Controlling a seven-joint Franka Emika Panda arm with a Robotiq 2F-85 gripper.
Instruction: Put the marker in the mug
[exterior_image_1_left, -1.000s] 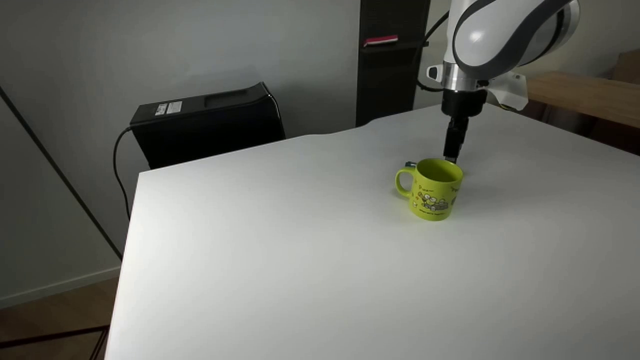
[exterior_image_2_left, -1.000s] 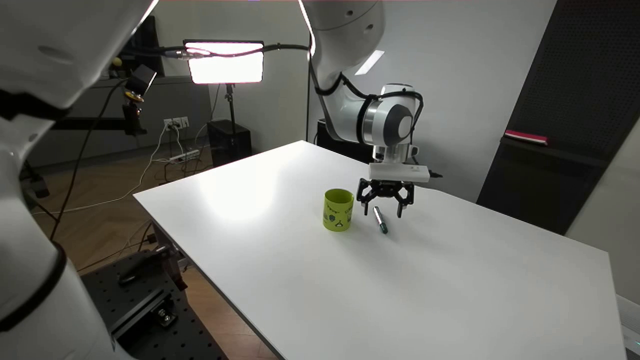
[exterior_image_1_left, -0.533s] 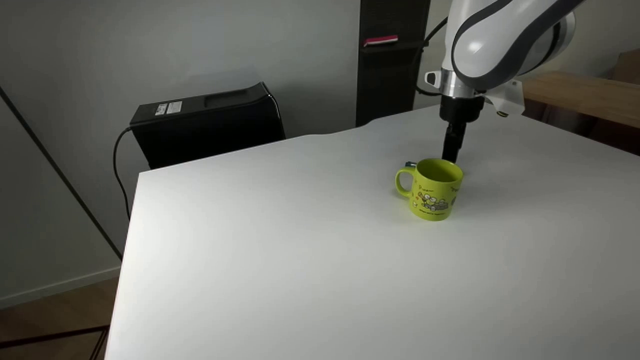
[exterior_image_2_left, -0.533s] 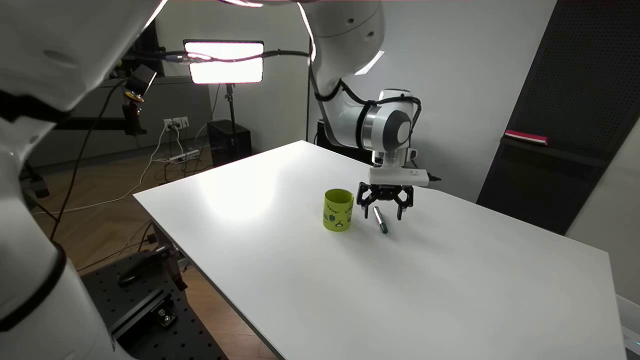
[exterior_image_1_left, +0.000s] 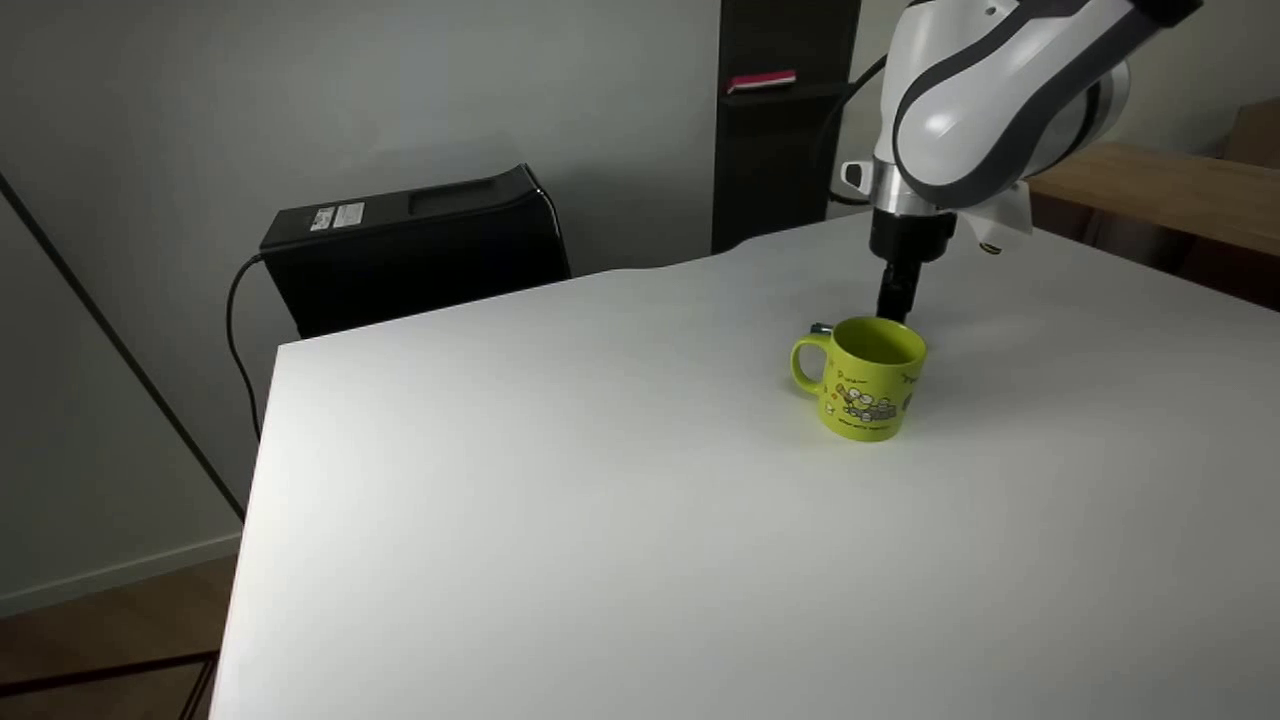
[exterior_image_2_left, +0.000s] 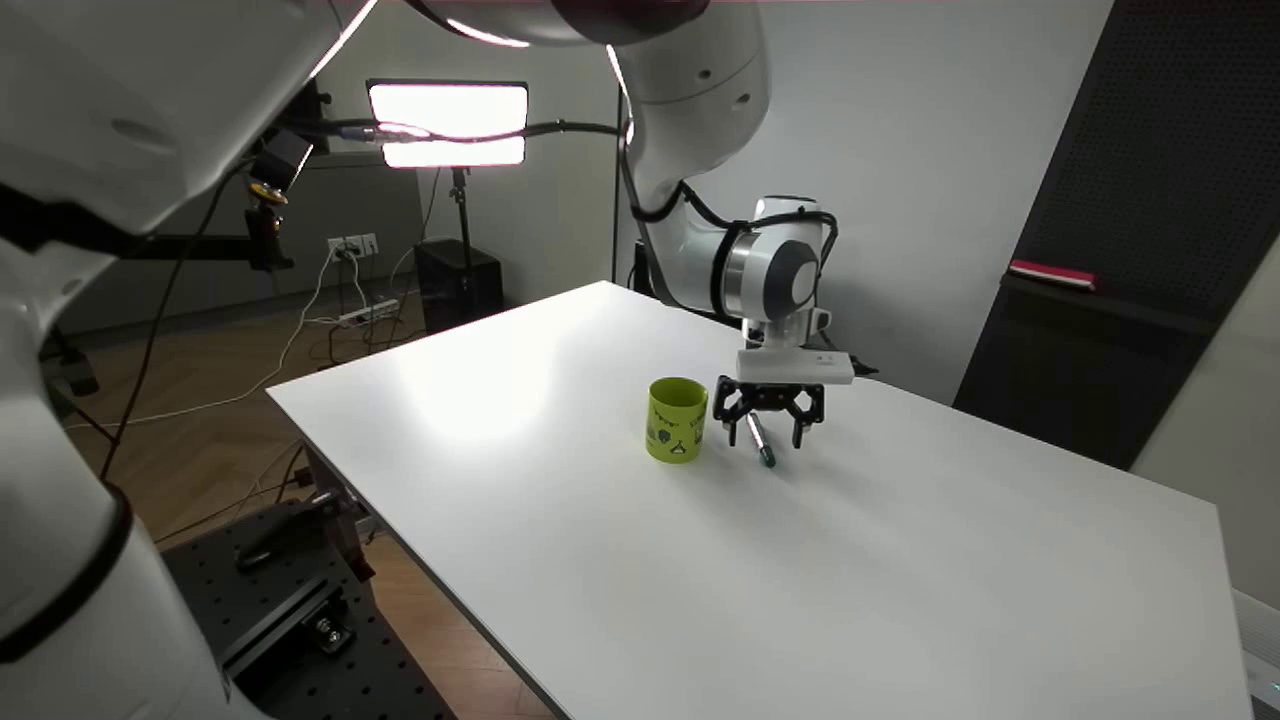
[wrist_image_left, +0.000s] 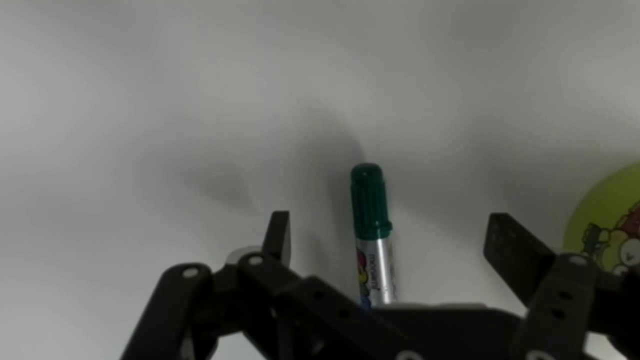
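Observation:
The marker lies on the white table; it has a silver body and a dark green cap. It shows in an exterior view (exterior_image_2_left: 758, 436) and in the wrist view (wrist_image_left: 376, 265), where the gripper hides its lower end. In an exterior view only a small end of the marker (exterior_image_1_left: 820, 328) shows behind the mug. The lime-green mug stands upright in both exterior views (exterior_image_1_left: 868, 395) (exterior_image_2_left: 676, 425) and at the right edge of the wrist view (wrist_image_left: 607, 225). My gripper (exterior_image_2_left: 765, 442) is open and empty above the marker, with its fingers (wrist_image_left: 387, 216) on either side and apart from it.
The mug stands close beside one finger. The white table (exterior_image_1_left: 560, 520) has its far edge by a wall. A black box-shaped device (exterior_image_1_left: 420, 250) stands behind that edge. A dark cabinet (exterior_image_2_left: 1130, 220) bears a red item (exterior_image_2_left: 1052, 274). A bright lamp panel (exterior_image_2_left: 450, 125) stands beyond the table.
My gripper has moved down toward the table, over the marker, and stays open. The marker and the mug have not moved.

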